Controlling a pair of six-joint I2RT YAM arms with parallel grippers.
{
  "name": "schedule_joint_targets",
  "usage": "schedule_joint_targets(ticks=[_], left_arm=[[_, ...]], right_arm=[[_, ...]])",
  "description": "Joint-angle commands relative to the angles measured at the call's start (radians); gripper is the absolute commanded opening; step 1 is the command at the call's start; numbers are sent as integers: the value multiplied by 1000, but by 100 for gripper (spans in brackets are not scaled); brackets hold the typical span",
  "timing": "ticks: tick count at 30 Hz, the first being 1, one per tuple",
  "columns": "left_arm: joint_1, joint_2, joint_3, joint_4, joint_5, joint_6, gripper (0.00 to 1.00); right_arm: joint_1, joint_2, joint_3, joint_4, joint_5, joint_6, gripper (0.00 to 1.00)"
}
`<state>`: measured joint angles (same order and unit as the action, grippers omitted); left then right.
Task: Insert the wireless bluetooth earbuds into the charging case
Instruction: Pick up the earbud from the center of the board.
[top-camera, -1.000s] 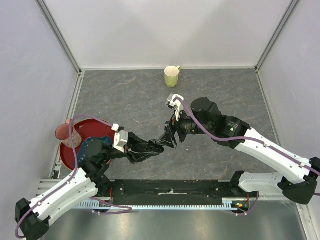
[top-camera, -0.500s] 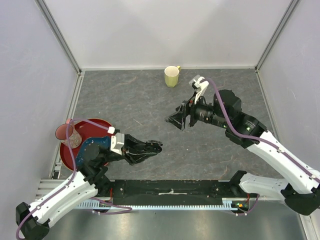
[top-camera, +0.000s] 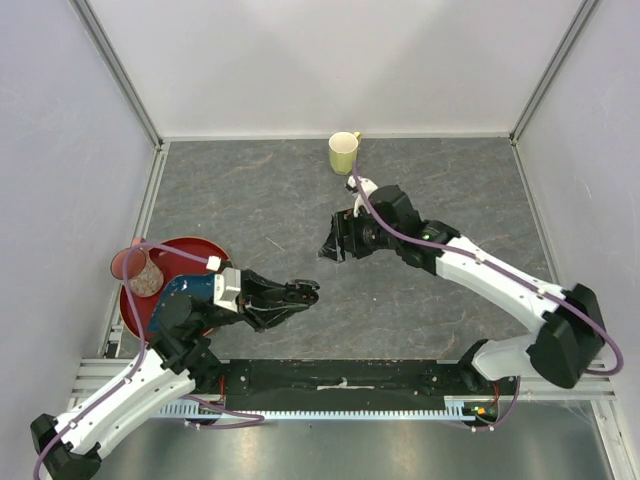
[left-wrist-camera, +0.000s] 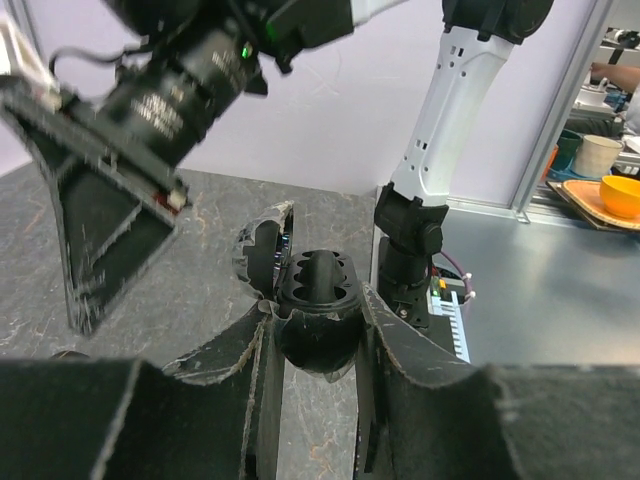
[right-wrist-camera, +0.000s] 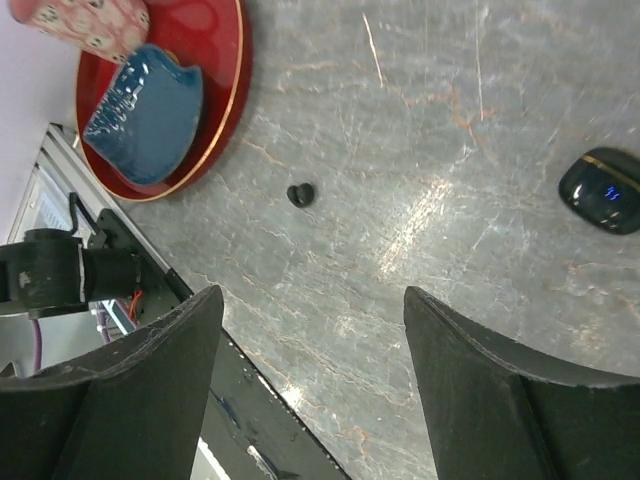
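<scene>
One earbud (right-wrist-camera: 300, 194) is all that shows of the buds. It lies loose on the grey table (right-wrist-camera: 420, 120) near the red plate (right-wrist-camera: 215, 110), which the frame edge cuts off. Only the right wrist view catches it; from overhead it is hidden beneath the left gripper.

The left gripper (left-wrist-camera: 318, 308) is clamped on an open black case (left-wrist-camera: 318, 285) with its lid (left-wrist-camera: 262, 255) tipped back (whether a bud sits in the dark sockets cannot be told). The right gripper (right-wrist-camera: 312, 300) hangs above the table, jaws spread wide with nothing between them.

A second case (right-wrist-camera: 602, 190), shut, lies near the right edge of that wrist view, well apart from the earbud; the overhead view does not show it. Open room runs from both grippers to the back wall, where a yellow mug (top-camera: 343, 152) stands.
</scene>
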<state>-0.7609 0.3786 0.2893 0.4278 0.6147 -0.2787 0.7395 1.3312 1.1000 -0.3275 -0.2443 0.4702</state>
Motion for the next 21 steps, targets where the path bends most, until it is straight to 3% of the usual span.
schedule_joint_targets(ticks=[1,8,14,21], left_arm=[[-3,-18,56,-14,-36,13,2],[-5,-38,117,-70,-44,36,2],[-3,-67,129,-112,-62,55,2],[-3,-107,128,-156,-87,72,2]], right_arm=[[1,89,-51,171,-70,94,78],[21,339,-60,320,-110,251,72],[118,502,-45,470,-99,415,64],[204,597,-66,605,-26,574,57]])
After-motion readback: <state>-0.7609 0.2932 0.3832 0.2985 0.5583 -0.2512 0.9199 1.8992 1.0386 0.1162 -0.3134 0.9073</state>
